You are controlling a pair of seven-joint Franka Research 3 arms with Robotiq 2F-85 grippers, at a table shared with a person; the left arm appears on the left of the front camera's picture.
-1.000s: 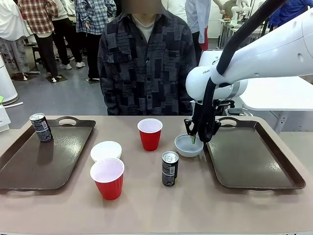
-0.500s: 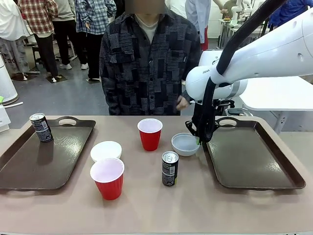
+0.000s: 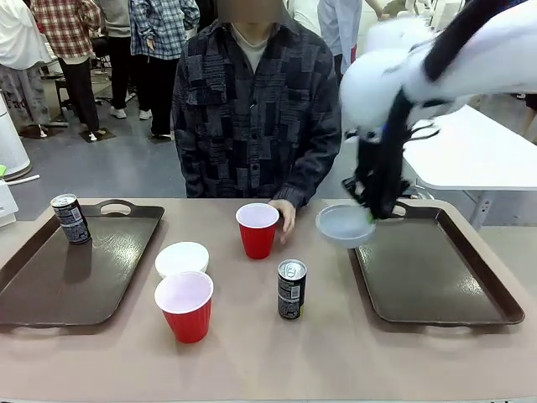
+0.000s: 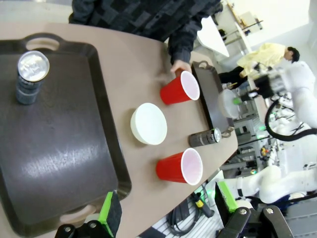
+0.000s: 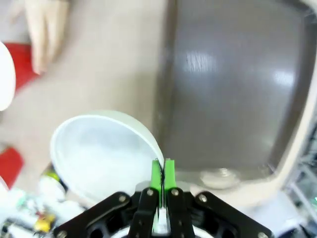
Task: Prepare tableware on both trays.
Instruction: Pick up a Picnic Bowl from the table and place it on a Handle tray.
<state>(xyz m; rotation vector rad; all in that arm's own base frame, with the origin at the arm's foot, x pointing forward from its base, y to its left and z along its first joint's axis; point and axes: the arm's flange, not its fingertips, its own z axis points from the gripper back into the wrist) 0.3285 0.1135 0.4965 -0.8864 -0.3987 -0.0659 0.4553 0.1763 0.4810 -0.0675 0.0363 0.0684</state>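
My right gripper (image 3: 372, 214) is shut on the rim of a white bowl (image 3: 343, 225) and holds it tilted in the air over the left edge of the right tray (image 3: 436, 277). In the right wrist view the green pads (image 5: 156, 174) pinch the bowl's (image 5: 99, 153) rim, with the tray (image 5: 233, 84) below. A second white bowl (image 3: 182, 257), two red cups (image 3: 184, 305) (image 3: 257, 229) and a dark can (image 3: 291, 289) stand on the table. Another can (image 3: 70, 218) stands on the left tray (image 3: 59, 285). My left gripper (image 4: 168, 208) hangs open out of the front view.
A person stands at the far side with a hand (image 3: 286, 217) against the far red cup. Bare tabletop lies between the trays, in front of the can. A white table (image 3: 478, 155) stands behind the right tray.
My right gripper has lifted the bowl off the table and carried it up and right to the right tray's edge. The person's hand has come down to the far red cup.
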